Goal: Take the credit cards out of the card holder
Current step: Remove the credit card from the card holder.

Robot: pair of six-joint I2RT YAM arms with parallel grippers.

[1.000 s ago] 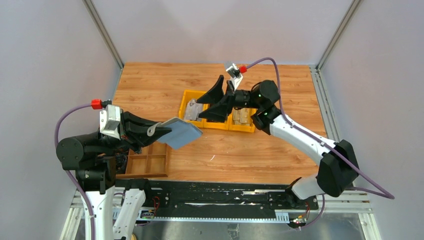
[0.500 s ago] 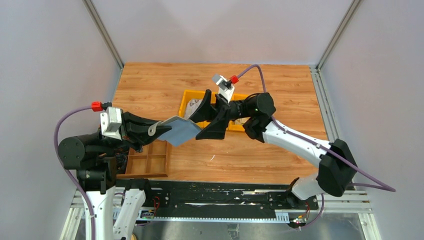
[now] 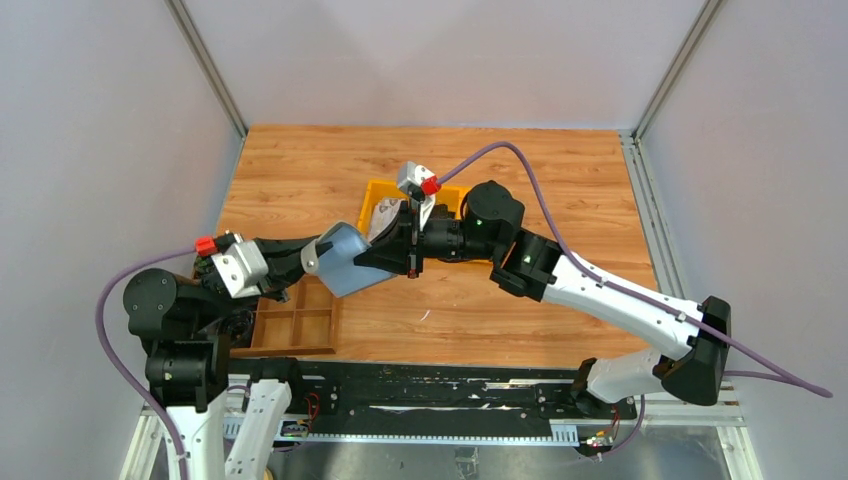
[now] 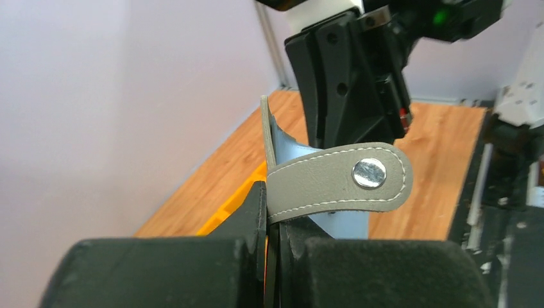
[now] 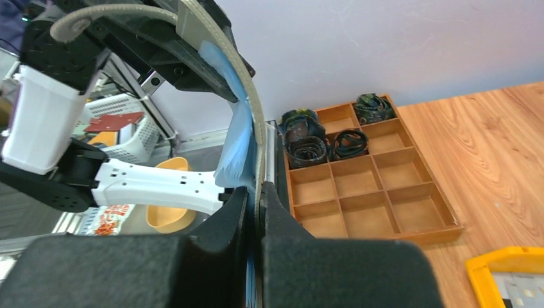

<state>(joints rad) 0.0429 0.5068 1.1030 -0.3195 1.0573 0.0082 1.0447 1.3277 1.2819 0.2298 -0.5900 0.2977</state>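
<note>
The grey-blue card holder (image 3: 345,262) hangs in the air between both arms, above the table's left-middle. My left gripper (image 3: 312,258) is shut on its end beside the closing tab (image 4: 333,183) with a metal snap. My right gripper (image 3: 364,266) is shut on the opposite edge, and the holder's blue layers (image 5: 238,115) bend up from between its fingers. A light grey credit card (image 3: 382,222) lies in the yellow bin (image 3: 372,192), partly hidden by the right wrist. The same card (image 5: 519,292) shows at the right wrist view's bottom corner. No card shows inside the holder.
A brown wooden compartment tray (image 3: 300,325) sits under the left arm at the table's near-left; dark coiled bands (image 5: 305,138) fill some of its compartments. More yellow bins extend right behind the right arm. The right forearm (image 3: 600,290) crosses the table's middle.
My right gripper swung left from over the yellow bins to the holder and shut on its free edge. The left gripper kept its grip, and the holder shifted slightly left.
</note>
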